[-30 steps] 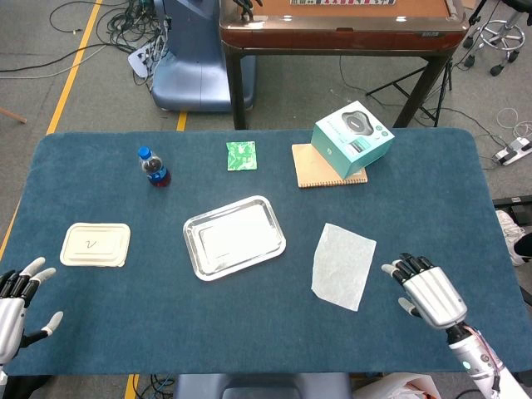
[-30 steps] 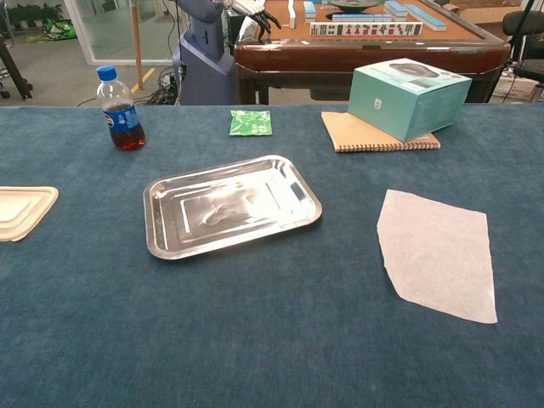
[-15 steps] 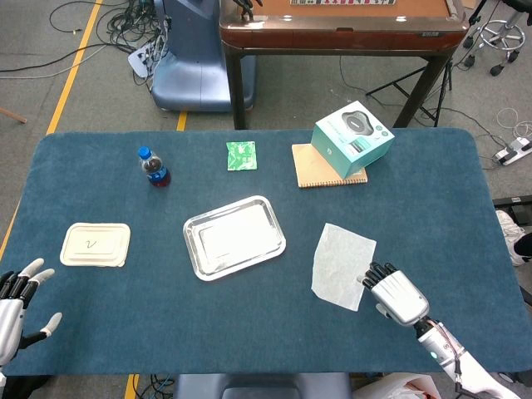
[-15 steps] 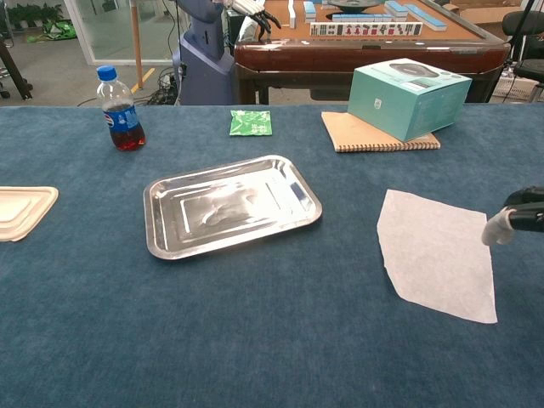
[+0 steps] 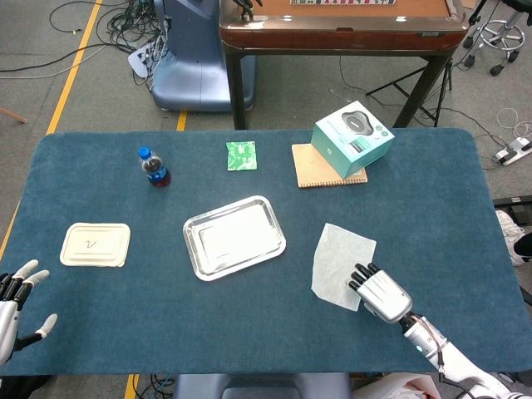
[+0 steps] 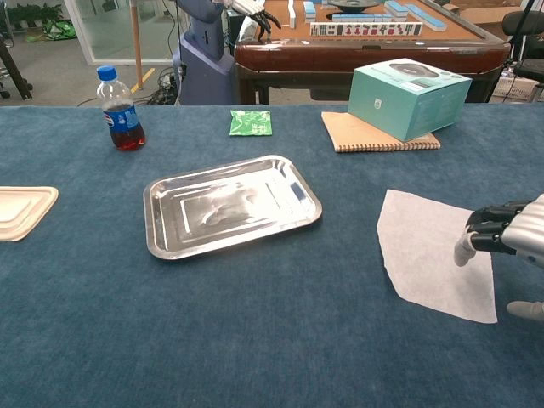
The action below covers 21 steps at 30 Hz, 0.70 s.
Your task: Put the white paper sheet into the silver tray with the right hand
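White paper sheet (image 5: pixel 342 264) lies flat on the cloth, lower right of centre in the head view, well apart from the silver tray (image 5: pixel 233 237) at centre. Right hand (image 5: pixel 380 293) has advanced from the right edge over the sheet's near corner — fingers apart, holding nothing; contact appears likely but unconfirmed. Grasp pending. Left hand (image 5: pixel 18 298) spread, idle — lower left.

Right hand (image 5: pixel 381 293) sat over the near right corner of the white paper sheet (image 5: pixel 341 263), fingers apart, nothing held. Sheet lay flat on the blue table (image 5: pixel 432 208), just right of the silver tray (image 5: pixel 234 237). Left hand (image 5: pixel 17 301) was at the near left edge, fingers spread. A cola bottle (image 5: pixel 153 166) stood far left.
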Motion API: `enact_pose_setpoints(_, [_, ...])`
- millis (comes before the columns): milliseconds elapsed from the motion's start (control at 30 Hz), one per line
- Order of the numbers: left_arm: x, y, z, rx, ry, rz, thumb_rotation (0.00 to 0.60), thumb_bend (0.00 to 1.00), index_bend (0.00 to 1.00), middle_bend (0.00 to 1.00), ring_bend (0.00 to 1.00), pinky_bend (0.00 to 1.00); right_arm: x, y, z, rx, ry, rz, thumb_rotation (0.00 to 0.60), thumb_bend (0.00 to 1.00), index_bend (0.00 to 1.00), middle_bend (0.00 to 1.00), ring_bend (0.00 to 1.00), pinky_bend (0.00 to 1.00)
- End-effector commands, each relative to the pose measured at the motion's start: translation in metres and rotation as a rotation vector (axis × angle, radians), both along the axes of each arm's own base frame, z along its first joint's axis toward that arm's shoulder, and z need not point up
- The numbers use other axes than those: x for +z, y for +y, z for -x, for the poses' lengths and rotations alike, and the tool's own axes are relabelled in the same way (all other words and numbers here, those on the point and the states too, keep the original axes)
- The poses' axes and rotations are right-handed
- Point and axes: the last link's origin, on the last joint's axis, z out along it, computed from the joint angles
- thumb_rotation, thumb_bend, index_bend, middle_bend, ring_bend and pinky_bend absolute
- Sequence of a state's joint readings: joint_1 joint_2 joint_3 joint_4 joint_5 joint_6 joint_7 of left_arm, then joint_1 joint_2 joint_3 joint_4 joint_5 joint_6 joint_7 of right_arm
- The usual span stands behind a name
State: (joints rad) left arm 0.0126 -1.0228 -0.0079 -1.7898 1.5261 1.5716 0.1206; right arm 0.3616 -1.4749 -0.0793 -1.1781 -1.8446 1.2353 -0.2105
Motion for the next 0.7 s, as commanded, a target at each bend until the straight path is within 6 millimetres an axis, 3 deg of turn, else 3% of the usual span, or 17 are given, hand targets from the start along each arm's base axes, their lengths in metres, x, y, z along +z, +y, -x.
enact_pose_setpoints(33, [0.0, 0.0, 0.0, -0.001, -0.001, 0.0, 0.6, 0.21, 0.23, 0.12, 0.14, 0.09, -0.003, -0.003, -0.001, 0.015, -0.006, 0.002, 0.6, 0.17, 0.38, 0.36, 0.22, 0.37])
enact_pose_setpoints(700, [0.002, -0.005, 0.004, 0.01, 0.001, -0.007, 0.6, 0.21, 0.23, 0.12, 0.14, 0.09, -0.013, -0.016, 0.0, 0.004, 0.004, 0.004, 0.6, 0.18, 0.38, 0.36, 0.22, 0.36])
